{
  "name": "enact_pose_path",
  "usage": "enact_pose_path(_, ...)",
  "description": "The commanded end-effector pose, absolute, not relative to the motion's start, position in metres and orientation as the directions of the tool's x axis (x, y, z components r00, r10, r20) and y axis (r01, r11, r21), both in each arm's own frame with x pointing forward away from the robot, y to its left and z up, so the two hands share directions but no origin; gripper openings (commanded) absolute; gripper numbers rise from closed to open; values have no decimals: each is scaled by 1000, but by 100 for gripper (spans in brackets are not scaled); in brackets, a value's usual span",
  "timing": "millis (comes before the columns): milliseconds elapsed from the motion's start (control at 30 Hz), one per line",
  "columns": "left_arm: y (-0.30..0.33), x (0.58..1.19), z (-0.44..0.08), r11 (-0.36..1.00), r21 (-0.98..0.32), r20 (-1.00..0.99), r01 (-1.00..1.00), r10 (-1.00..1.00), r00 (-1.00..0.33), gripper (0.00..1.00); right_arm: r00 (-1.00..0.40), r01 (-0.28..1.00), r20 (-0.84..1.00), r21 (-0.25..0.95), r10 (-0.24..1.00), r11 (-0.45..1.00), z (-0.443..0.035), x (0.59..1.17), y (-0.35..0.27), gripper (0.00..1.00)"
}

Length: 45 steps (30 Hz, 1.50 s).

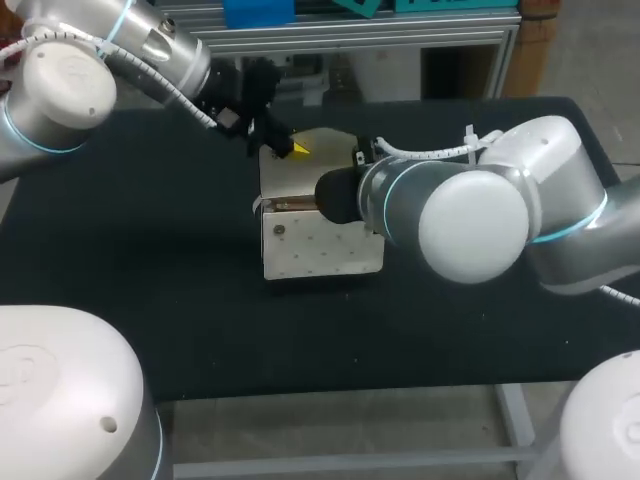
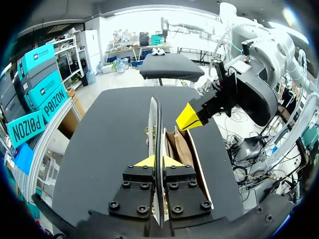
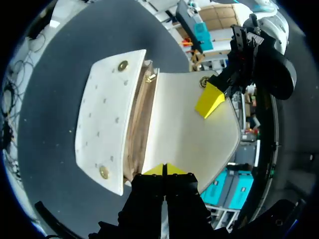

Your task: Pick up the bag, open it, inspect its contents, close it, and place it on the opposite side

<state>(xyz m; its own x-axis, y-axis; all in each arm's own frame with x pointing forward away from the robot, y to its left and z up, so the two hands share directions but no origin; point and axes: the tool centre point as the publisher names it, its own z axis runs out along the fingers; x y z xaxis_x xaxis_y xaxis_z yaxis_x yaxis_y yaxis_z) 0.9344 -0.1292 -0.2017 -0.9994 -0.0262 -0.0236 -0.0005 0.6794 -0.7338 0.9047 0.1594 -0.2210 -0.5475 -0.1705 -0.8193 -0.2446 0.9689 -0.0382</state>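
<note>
A white bag [image 1: 320, 250] with gold studs is mid-table with its flap [image 1: 325, 150] lifted, and the brown inside [image 2: 182, 149] shows. My left gripper [image 1: 290, 147] comes from the far left and is shut on the flap's free edge [image 2: 158, 160]. In its wrist view the flap [image 2: 155, 129] is seen edge-on between the fingers. My right gripper [image 3: 164, 169] is shut on the flap's [image 3: 189, 134] side edge, next to the bag's opening. In the head view my right arm [image 1: 440, 205] hides that gripper. The bag's front panel [image 3: 104, 124] stands upright.
The black table [image 1: 130, 270] reaches well out to both sides of the bag. My right arm's bulky wrist hangs over the bag's right half. The table's front edge [image 1: 330, 385] runs well below the bag.
</note>
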Motion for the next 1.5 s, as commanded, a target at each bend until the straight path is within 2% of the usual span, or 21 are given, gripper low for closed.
enact_pose_path(33,-136,966,-224,671,-742,26,-13,9,-1000,0,-473,-229,-868,-43,-150,972,-222,874,147,0)
enact_pose_path(367,-125,1027,-261,645,-757,91,-106,-57,-994,0,-496,-211,-857,-40,-142,977,-257,859,134,0)
enact_pose_path(833,-124,1024,-298,693,-718,71,-59,-12,-997,0,-577,-207,-808,8,-116,978,-308,862,130,0)
enact_pose_path(867,-124,1024,-300,694,-718,70,-57,-9,-997,0,-581,-206,-805,9,-115,979,-311,860,130,3)
enact_pose_path(900,-124,1024,-302,699,-713,70,-60,-14,-997,0,-584,-205,-803,10,-114,979,-313,859,130,14)
enact_pose_path(1000,-123,1027,-308,696,-713,87,-82,-28,-996,0,-598,-182,-796,17,-97,983,-319,852,129,24)
enact_pose_path(1400,-120,1032,-323,692,-713,130,-109,-21,-991,0,-497,-197,-865,28,-75,980,-344,851,137,24)
enact_pose_path(1500,-122,1033,-328,697,-708,146,-112,-10,-989,0,-476,-210,-876,24,-81,977,-350,854,141,26)
